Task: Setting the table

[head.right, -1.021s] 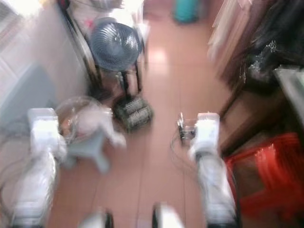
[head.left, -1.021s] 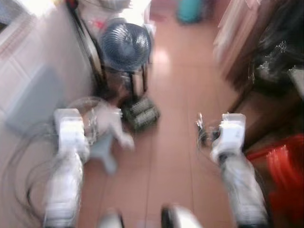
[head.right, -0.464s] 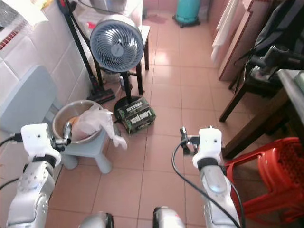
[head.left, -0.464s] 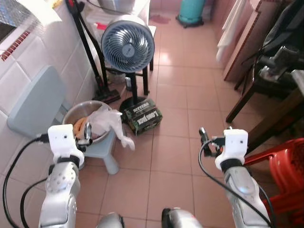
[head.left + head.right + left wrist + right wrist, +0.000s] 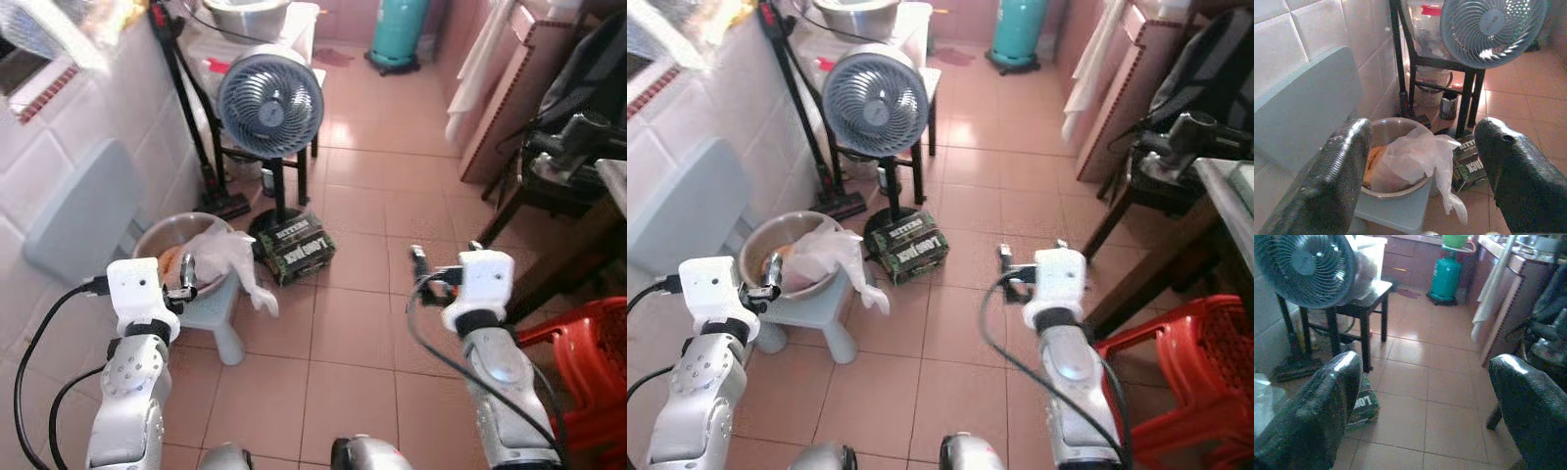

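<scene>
Both grippers are empty & spread wide: our left gripper frames a steel bowl between its two black fingers, and our right gripper is parted just as far, w/ bare tiled floor between its pads. We hold both arms out in front at about waist height, nothing gripped on either side.

Where the task's thing is: we can't pick out any plate, cup or cutlery. The table itself seems to be the dark wooden edge at the far right (only a sliver shows, so that's a guess), w/ a red plastic stool beside it and a dark chair further along.

Rest of the scene is kitchen clutter: the steel bowl sits on a small pale-blue stool by the tiled wall, holding sth orange and a crumpled white plastic bag. Near it a green printed box lies on the floor at the foot of a pedestal fan. A teal gas cylinder stands at the far end of the room.

Progress, as we judge it: barely begun. Nothing is in hand, nothing visibly laid out. Left to do: locate the tableware, pick it up, carry it to the table, place it.
</scene>
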